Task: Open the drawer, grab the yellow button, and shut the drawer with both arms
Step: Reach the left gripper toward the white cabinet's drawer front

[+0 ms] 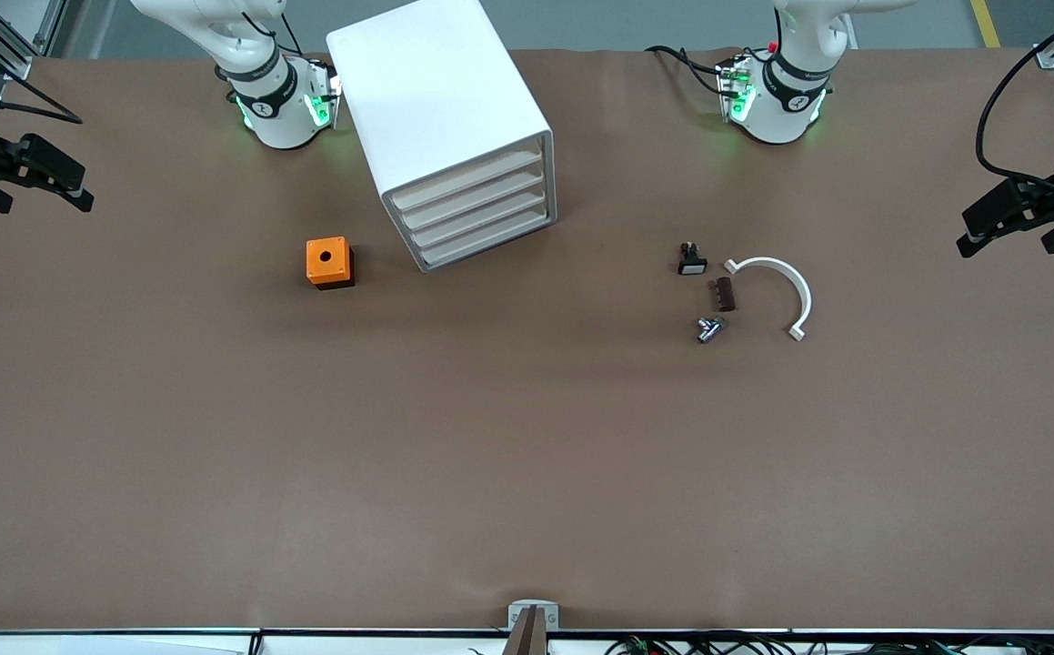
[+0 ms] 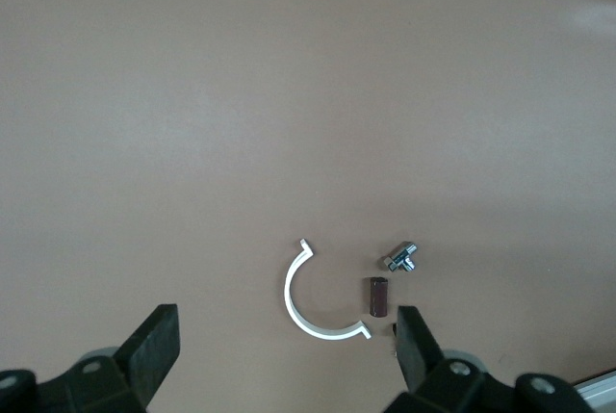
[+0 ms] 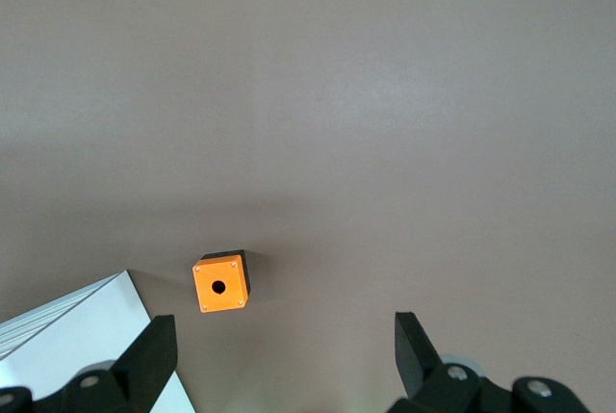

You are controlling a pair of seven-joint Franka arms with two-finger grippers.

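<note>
A tall white cabinet [image 1: 440, 100] stands between the two arm bases, all of its drawers pushed in. The drawer [image 1: 465, 180] is the highest one and is shut. The button is hidden. My left gripper [image 1: 1008, 241] hangs open and empty over the left arm's end of the table; in the left wrist view its fingers [image 2: 287, 336] frame small parts below. My right gripper [image 1: 45, 205] hangs open and empty over the right arm's end; the right wrist view [image 3: 285, 336] looks down on the orange box and a corner of the cabinet [image 3: 67, 336].
An orange box with a round hole [image 1: 328, 262] [image 3: 220, 283] sits beside the cabinet toward the right arm's end. Toward the left arm's end lie a black-and-white switch part [image 1: 691, 260], a brown block [image 1: 724, 294] [image 2: 378, 296], a metal fitting [image 1: 708, 329] [image 2: 401, 258] and a white curved piece [image 1: 786, 287] [image 2: 308, 307].
</note>
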